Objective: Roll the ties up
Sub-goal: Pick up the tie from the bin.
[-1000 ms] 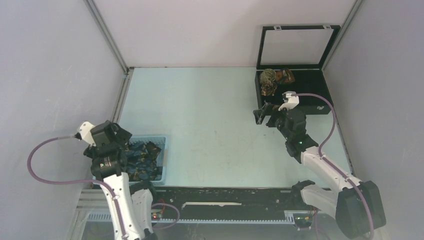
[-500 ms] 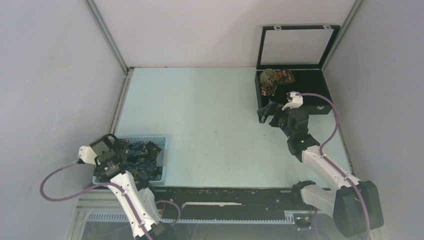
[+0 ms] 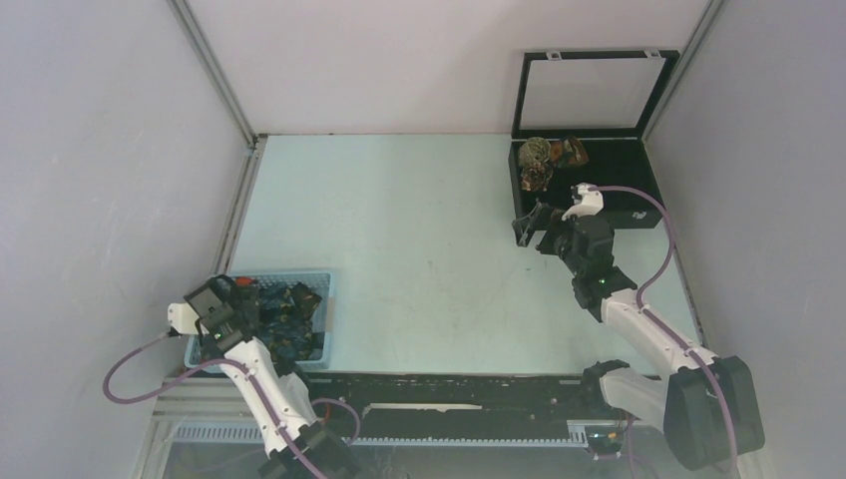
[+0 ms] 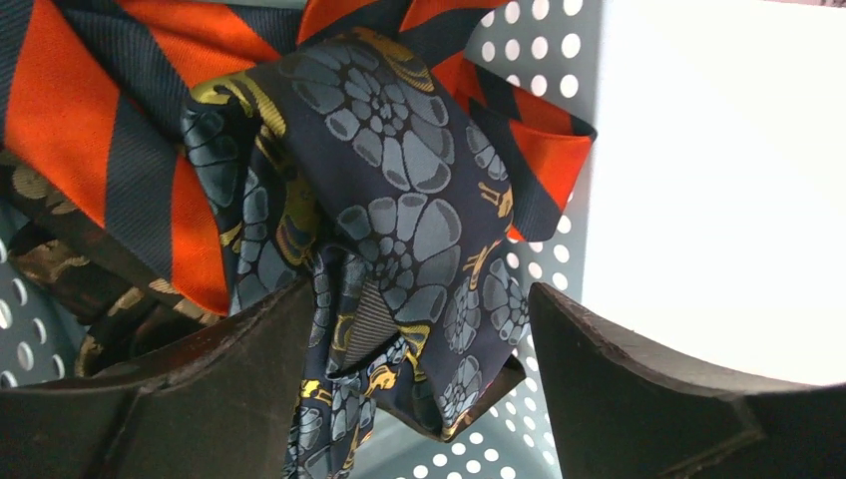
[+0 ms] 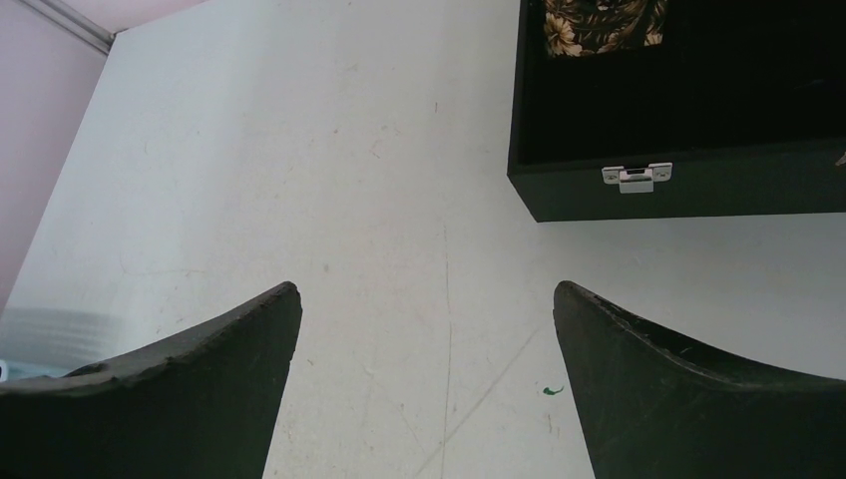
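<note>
Several loose ties lie heaped in a blue perforated basket [image 3: 321, 289] at the near left. In the left wrist view a dark navy tie [image 4: 409, 220] with grey flowers and yellow marks lies over an orange-red and navy striped tie [image 4: 70, 110]. My left gripper [image 3: 227, 299] [image 4: 424, 329] is open, down in the basket, its jaws either side of a fold of the navy tie. Rolled ties [image 3: 539, 160] sit in the black box [image 3: 638, 180] at the far right. My right gripper [image 3: 529, 228] [image 5: 427, 299] is open and empty above the table, just in front of the box.
The black box has its glass lid [image 3: 591, 90] standing open against the back wall; its front latch [image 5: 636, 177] shows in the right wrist view. Grey walls close the table on three sides. A black rail [image 3: 449, 384] runs along the near edge.
My left arm has lowered its gripper into the basket onto the ties. My right gripper has drifted slightly toward the box.
</note>
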Action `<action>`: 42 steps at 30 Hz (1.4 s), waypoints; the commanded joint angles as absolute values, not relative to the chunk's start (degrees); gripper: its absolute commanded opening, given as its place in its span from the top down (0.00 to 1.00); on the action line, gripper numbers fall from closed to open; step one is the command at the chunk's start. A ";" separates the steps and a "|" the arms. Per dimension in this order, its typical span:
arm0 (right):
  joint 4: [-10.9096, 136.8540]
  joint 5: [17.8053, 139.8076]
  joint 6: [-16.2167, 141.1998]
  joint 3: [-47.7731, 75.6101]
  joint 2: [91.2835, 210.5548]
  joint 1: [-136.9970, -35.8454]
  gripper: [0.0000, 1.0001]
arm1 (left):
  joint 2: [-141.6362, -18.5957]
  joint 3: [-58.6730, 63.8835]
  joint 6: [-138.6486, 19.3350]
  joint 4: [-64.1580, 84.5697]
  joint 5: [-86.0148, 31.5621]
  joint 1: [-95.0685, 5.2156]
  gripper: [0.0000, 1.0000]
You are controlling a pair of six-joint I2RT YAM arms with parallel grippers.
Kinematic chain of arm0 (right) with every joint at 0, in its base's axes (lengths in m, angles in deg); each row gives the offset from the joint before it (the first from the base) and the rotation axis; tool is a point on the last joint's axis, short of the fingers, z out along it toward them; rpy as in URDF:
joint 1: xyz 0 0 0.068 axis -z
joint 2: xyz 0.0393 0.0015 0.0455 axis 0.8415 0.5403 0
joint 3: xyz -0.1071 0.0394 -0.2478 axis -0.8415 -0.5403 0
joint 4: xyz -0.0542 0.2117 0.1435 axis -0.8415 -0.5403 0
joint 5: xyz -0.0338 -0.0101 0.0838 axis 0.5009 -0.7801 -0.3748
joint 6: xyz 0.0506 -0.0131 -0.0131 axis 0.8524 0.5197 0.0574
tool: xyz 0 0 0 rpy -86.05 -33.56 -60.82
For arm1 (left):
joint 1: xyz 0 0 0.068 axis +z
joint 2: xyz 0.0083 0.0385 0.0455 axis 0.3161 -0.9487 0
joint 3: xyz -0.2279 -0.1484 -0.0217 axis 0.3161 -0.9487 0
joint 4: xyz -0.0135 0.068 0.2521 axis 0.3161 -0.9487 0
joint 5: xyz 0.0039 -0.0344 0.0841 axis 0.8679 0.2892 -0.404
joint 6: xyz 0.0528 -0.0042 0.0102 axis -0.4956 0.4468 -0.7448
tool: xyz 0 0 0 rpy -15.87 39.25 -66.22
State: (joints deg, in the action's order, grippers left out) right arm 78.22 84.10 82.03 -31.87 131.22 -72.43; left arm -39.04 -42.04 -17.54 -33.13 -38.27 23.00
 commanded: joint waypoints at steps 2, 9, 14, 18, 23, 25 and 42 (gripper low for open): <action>79.30 83.98 82.13 -29.72 131.60 -72.17 0.01 | -39.47 -40.36 -17.77 -29.10 -38.45 23.68 0.20; 79.39 83.99 82.27 -29.70 131.86 -72.07 0.01 | -41.79 -34.92 -25.59 -31.99 -43.96 23.76 0.22; 79.31 83.64 82.63 -29.72 131.93 -71.62 0.02 | -46.16 -36.52 -26.34 -29.41 -40.89 23.71 0.25; 79.38 83.27 82.79 -29.68 132.07 -71.27 0.02 | -46.50 -37.55 -25.95 -28.29 -39.79 23.73 0.25; 79.39 83.28 82.92 -29.65 132.15 -71.24 0.02 | -48.24 -38.01 -26.25 -28.18 -39.09 23.69 0.23; 79.39 83.20 83.00 -29.71 132.21 -71.16 0.02 | -48.65 -38.14 -25.92 -28.65 -38.60 23.72 0.21; 79.34 82.75 83.27 -29.64 132.25 -70.70 0.04 | -47.86 -37.13 -25.12 -19.92 -33.48 23.67 1.00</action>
